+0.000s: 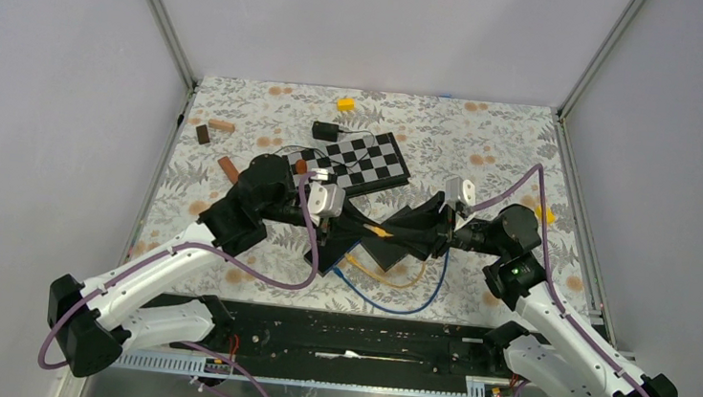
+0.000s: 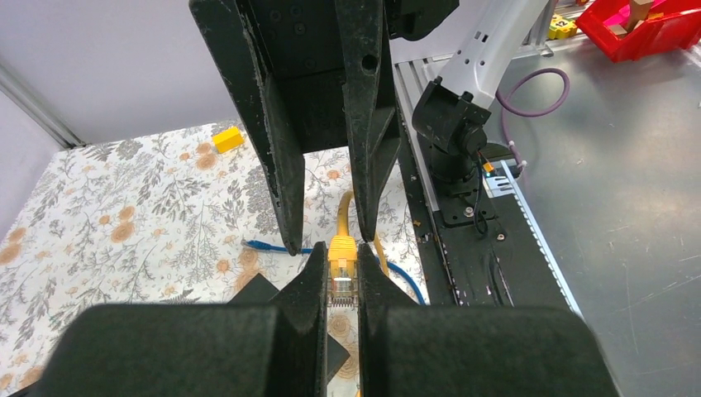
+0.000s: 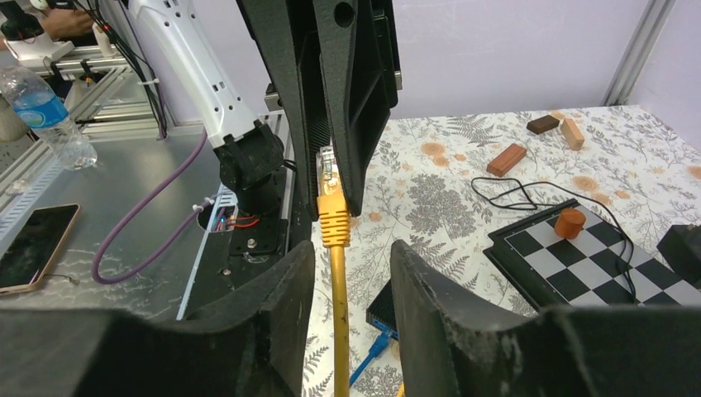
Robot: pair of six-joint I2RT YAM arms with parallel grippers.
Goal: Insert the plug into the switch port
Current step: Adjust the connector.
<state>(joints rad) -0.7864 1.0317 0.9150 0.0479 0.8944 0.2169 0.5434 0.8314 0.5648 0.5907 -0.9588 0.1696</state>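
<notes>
Floral cloth [image 1: 240, 112] covered the table between pale walls. On the near side of the checkerboard [image 1: 360, 161], raised off the cloth, the yellow plug [image 2: 342, 263] sat pinched between the clenched fingers of the left gripper [image 2: 340, 269], its clear tip pointing back toward that wrist. Its yellow cable [image 3: 339, 314] ran through the gap of the right gripper [image 3: 351, 256], whose jaws stood apart, clear of the cable. A blue cable [image 1: 416, 300] looped farther from the checkerboard, toward the arm bases.

Arm shells: white on left arm [image 1: 154, 272] and right arm [image 1: 561, 337]
Joints [image 1: 77, 323]: black
Cables [image 1: 269, 279]: purple
Fingers [image 3: 273, 314]: matte black, scuffed
</notes>
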